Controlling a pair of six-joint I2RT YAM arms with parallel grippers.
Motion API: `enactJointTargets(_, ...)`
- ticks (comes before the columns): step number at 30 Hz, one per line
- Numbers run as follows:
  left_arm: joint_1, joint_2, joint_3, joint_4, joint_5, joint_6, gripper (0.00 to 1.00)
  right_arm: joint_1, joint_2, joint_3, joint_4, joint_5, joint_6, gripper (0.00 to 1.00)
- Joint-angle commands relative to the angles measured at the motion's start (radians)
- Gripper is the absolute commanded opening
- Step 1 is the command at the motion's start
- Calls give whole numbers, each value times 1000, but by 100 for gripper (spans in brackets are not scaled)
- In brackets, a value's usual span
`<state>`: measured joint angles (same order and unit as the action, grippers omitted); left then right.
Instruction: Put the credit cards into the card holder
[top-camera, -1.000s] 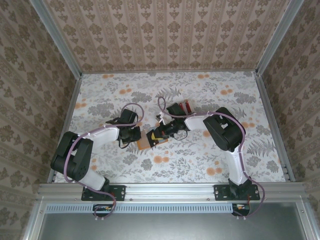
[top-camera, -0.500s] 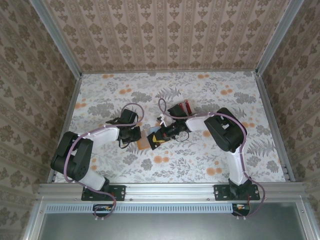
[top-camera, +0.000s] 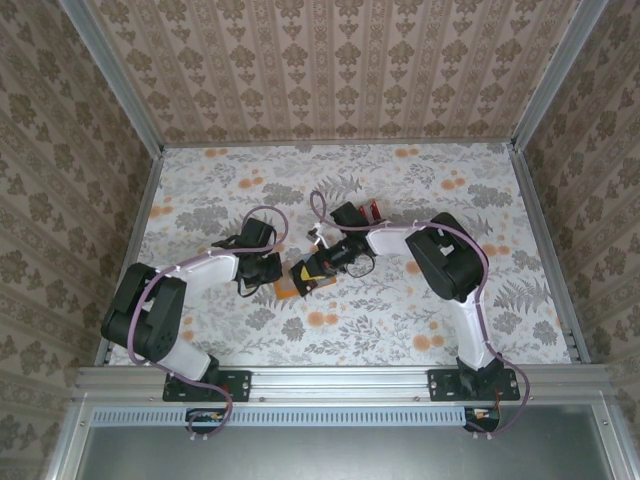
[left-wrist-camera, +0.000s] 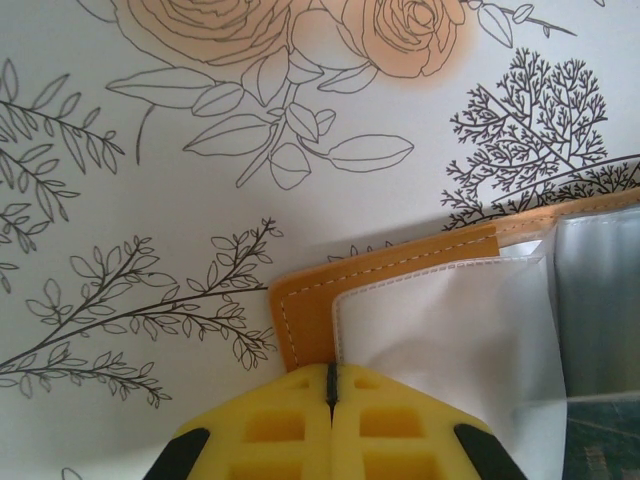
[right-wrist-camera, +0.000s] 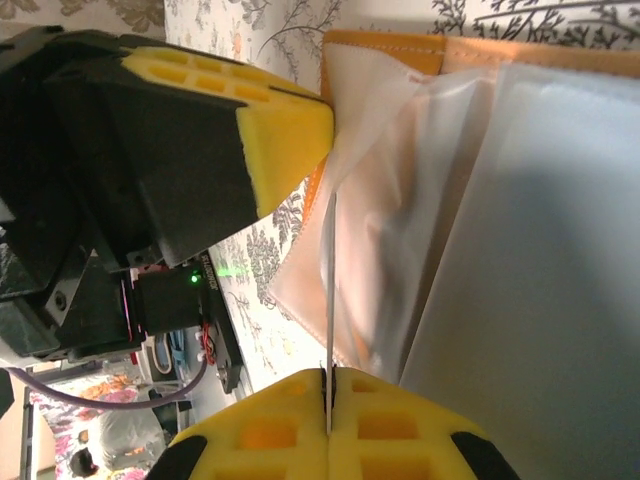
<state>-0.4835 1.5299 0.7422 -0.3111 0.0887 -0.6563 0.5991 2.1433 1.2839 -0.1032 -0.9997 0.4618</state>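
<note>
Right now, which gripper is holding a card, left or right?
The right gripper: a thin card stands edge-on between its shut jaws, aimed at the card holder. The left gripper clamps the orange holder's edge instead.

A counter covered in a white cloth printed with grey foliage and orange flowers, seen from above. Close up, the cloth shows fine line-drawn leaves and soft orange roses. Three walls enclose it, the back wall, left wall and right wall, all in beige damask wallpaper. Silver metal posts mark the back corners. A metal rail runs along the near edge, above a grey panel. Even, soft light
</note>
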Motion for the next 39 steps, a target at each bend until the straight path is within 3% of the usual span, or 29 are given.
enactJointTargets(1, 4, 38, -22, -53, -29, 25, 5, -8, 47, 58, -99, -9, -55, 0)
enactJointTargets(20, 5, 32, -26, -56, -35, 29, 5, -38, 182, 298, -363, -53, -245, 0)
enactJointTargets(39, 7, 42, -9, -58, -27, 32, 5, -17, 198, 298, -221, -21, -169, 0)
